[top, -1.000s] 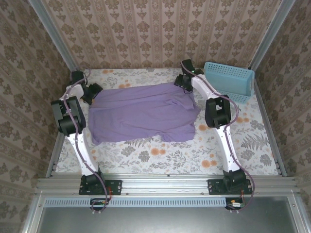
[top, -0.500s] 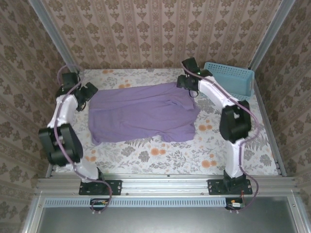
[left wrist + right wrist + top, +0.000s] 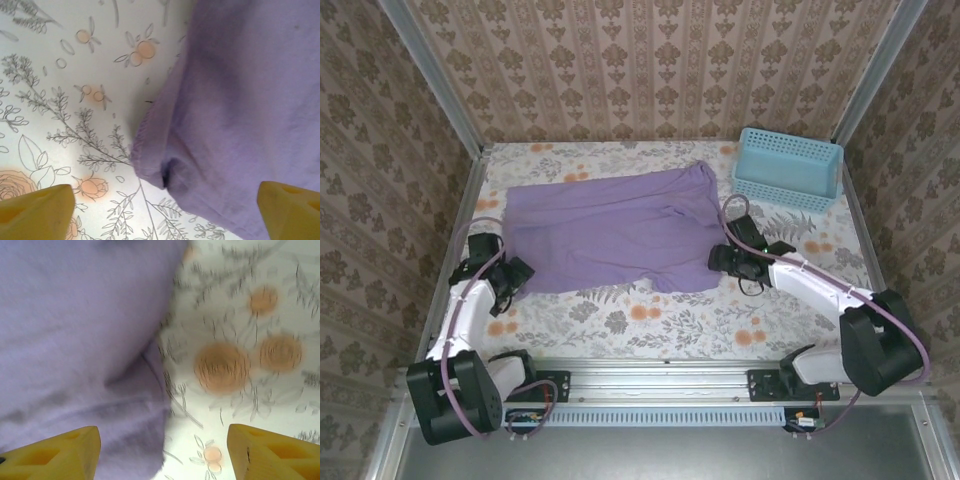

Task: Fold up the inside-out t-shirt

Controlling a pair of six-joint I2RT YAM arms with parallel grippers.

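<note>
The inside-out t-shirt (image 3: 610, 235) lies spread flat on the flower-patterned desk (image 3: 650, 322), a little beyond the middle, its plain lavender face up and a few soft creases running across it. Its far right corner reaches toward 1 o'clock, where a blue basket (image 3: 788, 168) stands just beside it without touching.

The left arm (image 3: 460, 315) bends low along the desk's left edge, and the left jaws sit at the shirt's 8 o'clock corner. In the left wrist view the yellow fingertips (image 3: 35, 210) stand wide apart with nothing clamped. One is over bare desk, the other over cloth, and the shirt's hemmed corner (image 3: 155, 150) bunches into a small pucker between them.

The right arm (image 3: 820, 285) stretches in from 4 o'clock, and the right jaws are at the shirt's near right corner. The right wrist view is blurred, yet the fingertips (image 3: 262, 450) are plainly apart and grip nothing. The shirt's edge (image 3: 160, 370) runs between them, cloth under one tip and desk under the other.
</note>
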